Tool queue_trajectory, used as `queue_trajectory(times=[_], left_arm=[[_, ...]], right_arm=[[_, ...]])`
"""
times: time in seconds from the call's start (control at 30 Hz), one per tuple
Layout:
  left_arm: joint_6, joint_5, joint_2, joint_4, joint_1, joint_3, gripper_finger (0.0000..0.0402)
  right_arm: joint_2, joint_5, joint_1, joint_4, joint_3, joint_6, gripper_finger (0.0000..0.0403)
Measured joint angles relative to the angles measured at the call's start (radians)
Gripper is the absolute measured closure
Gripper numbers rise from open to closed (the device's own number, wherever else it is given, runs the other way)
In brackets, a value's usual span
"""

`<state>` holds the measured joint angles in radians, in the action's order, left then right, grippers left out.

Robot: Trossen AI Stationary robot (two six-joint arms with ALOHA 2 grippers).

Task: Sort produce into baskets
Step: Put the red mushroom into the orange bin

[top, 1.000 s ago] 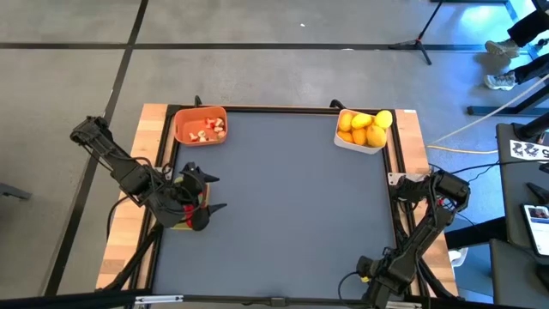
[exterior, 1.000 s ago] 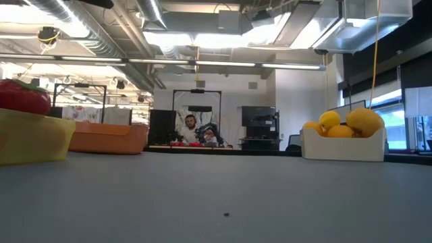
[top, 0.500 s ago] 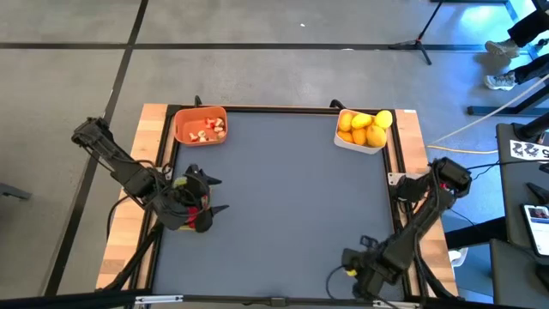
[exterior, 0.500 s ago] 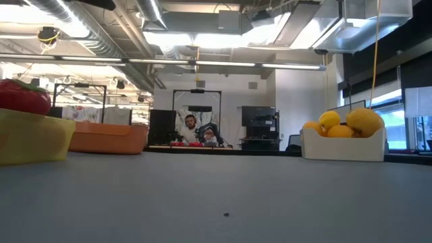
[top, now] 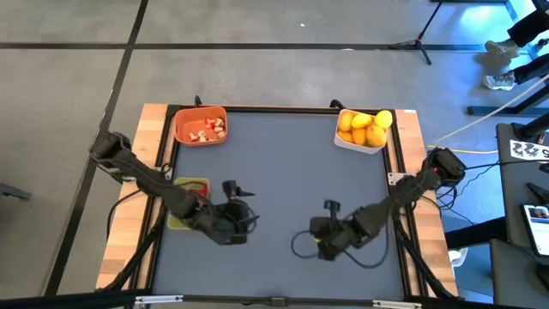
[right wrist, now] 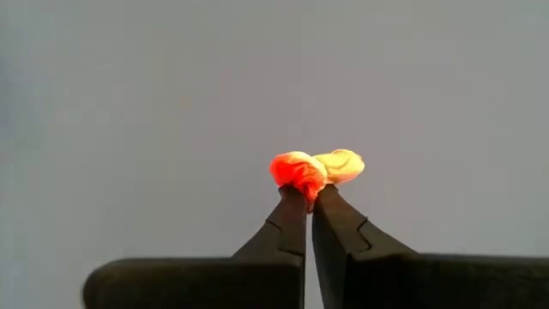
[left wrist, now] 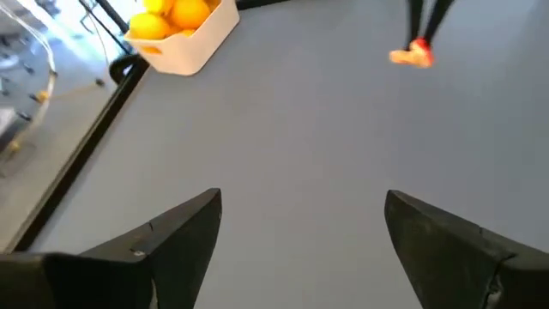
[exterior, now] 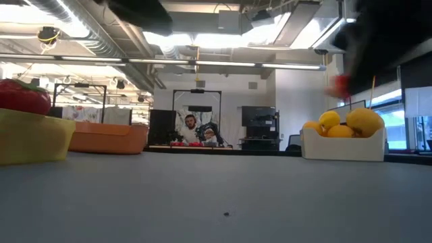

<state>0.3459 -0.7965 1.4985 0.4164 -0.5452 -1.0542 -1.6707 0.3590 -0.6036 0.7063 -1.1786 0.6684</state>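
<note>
My right gripper (right wrist: 309, 193) is over the middle of the grey table (top: 283, 163), shut on a tiny red-and-pale produce bit (right wrist: 316, 168). The bit also shows in the left wrist view (left wrist: 412, 54). My left gripper (left wrist: 300, 232) is open and empty, left of the middle in the high view (top: 244, 209). The white basket (top: 364, 129) at the far right holds yellow and orange citrus. The orange basket (top: 201, 125) at the far left holds small pale-and-red bits. The yellow-green basket (top: 184, 202) at the left edge holds large, smooth red produce (exterior: 23, 96); my left arm partly covers it. My right gripper pinches the bit between its two fingertips (right wrist: 296, 202), at the seam between its red half (right wrist: 292, 167) and its pale half (right wrist: 341, 165). The fingers point down from above. The bit is lifted clear of the table.
The table has a raised black rim and wooden side strips (top: 129, 223). The three baskets stand along the far and left edges. In the low view, a person sits among screens in the room far behind the table (exterior: 191, 128).
My left gripper has gone from over the yellow-green basket toward the table's right, to left of the middle. My right gripper has swung from the near right corner toward the table's middle. Both arms now show as dark blurs in the low view.
</note>
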Motion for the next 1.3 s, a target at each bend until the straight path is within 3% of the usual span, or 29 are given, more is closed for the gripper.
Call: queue_trajectory(times=[0.13,0.43,0.57,0.8,1.03,1.3], left_arm=[[-0.127,-0.001,0.091,-0.134,0.039,0.0,0.0078],[-0.522,-0.023,0.215,-0.329,0.14,0.0,0.0078],[-0.642,0.047,0.244,-0.384,0.163,0.0,0.0078],[-0.775,0.206,0.262,-0.466,0.185,0.0,0.0078],[-0.866,0.231,0.263,-0.465,0.202,0.0,0.0081],[-0.888,0.237,0.262,-0.464,0.203,0.0,0.0155]], right_arm=[[0.0,0.03,0.065,-0.049,0.0,-0.132,0.0398],[0.001,-0.105,0.185,-0.152,0.0,-0.348,0.0398],[0.002,-0.135,0.23,-0.224,0.0,-0.418,0.0397],[0.002,-0.238,0.312,-0.305,0.0,-0.494,0.0397],[0.002,-0.35,0.337,-0.36,0.0,-0.538,0.0397],[0.002,-0.34,0.338,-0.362,0.0,-0.516,0.0397]])
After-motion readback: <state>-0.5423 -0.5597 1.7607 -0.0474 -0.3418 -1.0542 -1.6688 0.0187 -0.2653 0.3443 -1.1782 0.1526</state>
